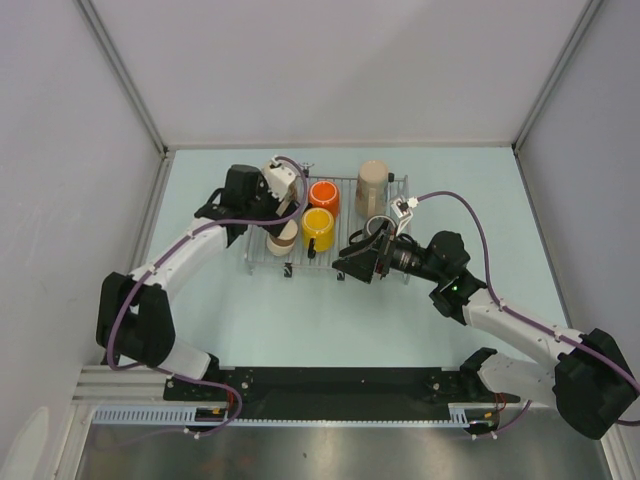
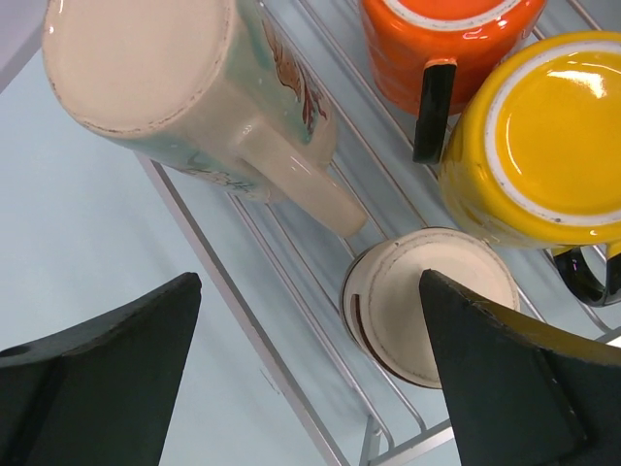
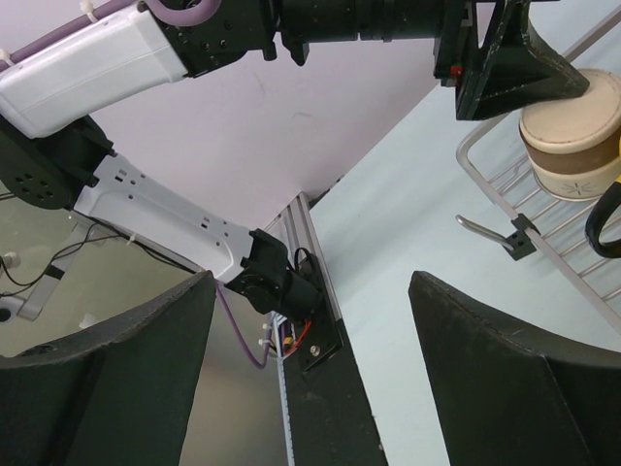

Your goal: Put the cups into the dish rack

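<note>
The dish rack (image 1: 345, 250) holds an orange-red cup (image 1: 323, 194), a yellow cup (image 1: 318, 228), a tall beige mug (image 1: 372, 183) and a small beige cup (image 1: 283, 238), all bottom up. My left gripper (image 1: 272, 208) is open and empty over the rack's left end. In the left wrist view the gripper (image 2: 310, 374) hangs above the rack's left rail (image 2: 243, 320), with a patterned beige mug (image 2: 184, 87), the small beige cup (image 2: 427, 301), the orange-red cup (image 2: 446, 44) and the yellow cup (image 2: 543, 146) below. My right gripper (image 1: 348, 263) is open and empty by the rack's front edge. The dark grey cup is partly hidden.
A grey round rim (image 1: 378, 226), that of the dark grey cup, shows on the rack behind my right wrist. The right wrist view shows the gripper (image 3: 310, 379), open, the rack's corner (image 3: 485, 209), the small beige cup (image 3: 568, 146) and the black base rail (image 3: 320, 340). Grey walls enclose the table.
</note>
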